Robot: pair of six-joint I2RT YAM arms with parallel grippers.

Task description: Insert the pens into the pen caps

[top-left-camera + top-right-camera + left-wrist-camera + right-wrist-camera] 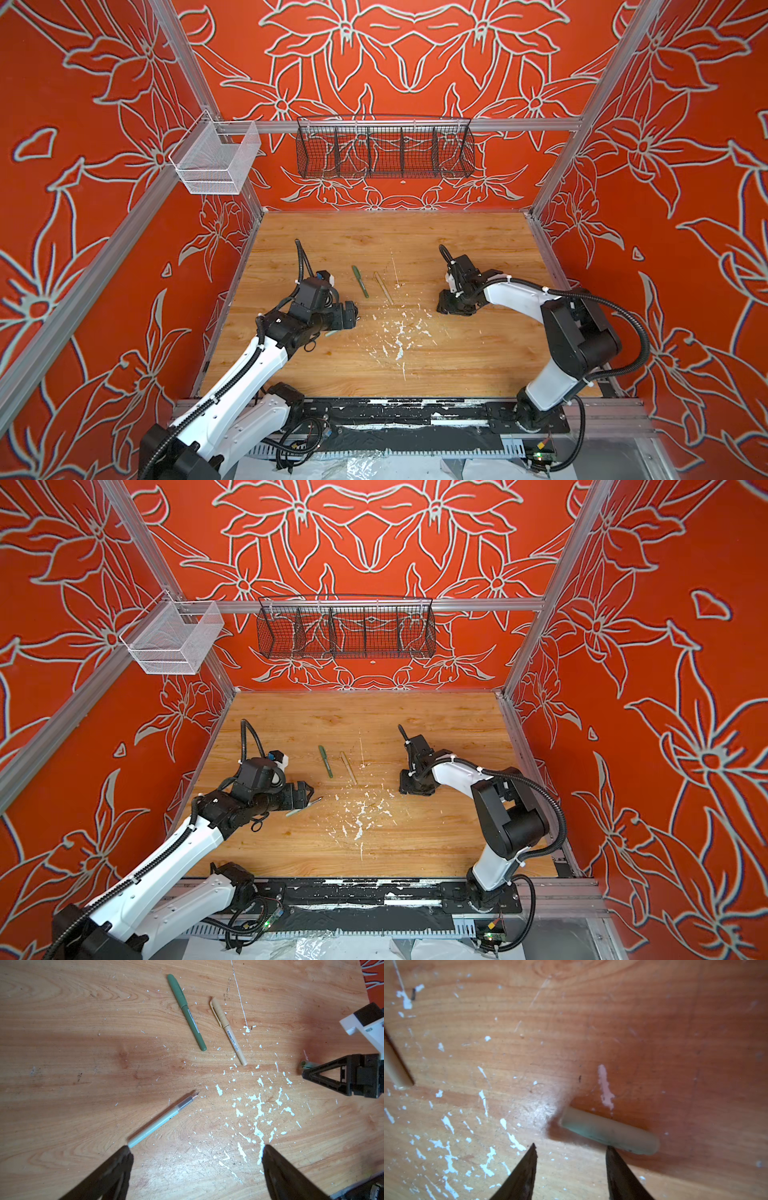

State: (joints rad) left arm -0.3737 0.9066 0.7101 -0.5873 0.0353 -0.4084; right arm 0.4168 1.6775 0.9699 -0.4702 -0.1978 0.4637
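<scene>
my wooden table carries white paint flecks near its middle. ahead, a black wire basket hangs on the back rail, a white mesh basket at its left end, before red floral walls.

Bare wood is lying open around the paint flecks, with arms closing in on both flanks.
Beyond the flecks, the dark green pen and the tan pen are lying side by side, leaving only a narrow lane between them. Left of the flecks, the left gripper is hanging wide-jawed, with the pale green pen lying at one fingertip. Right of the flecks, the right gripper, jaws apart, is crowding the pale green cap. From the flecks toward the front rail, the table is lying free.
</scene>
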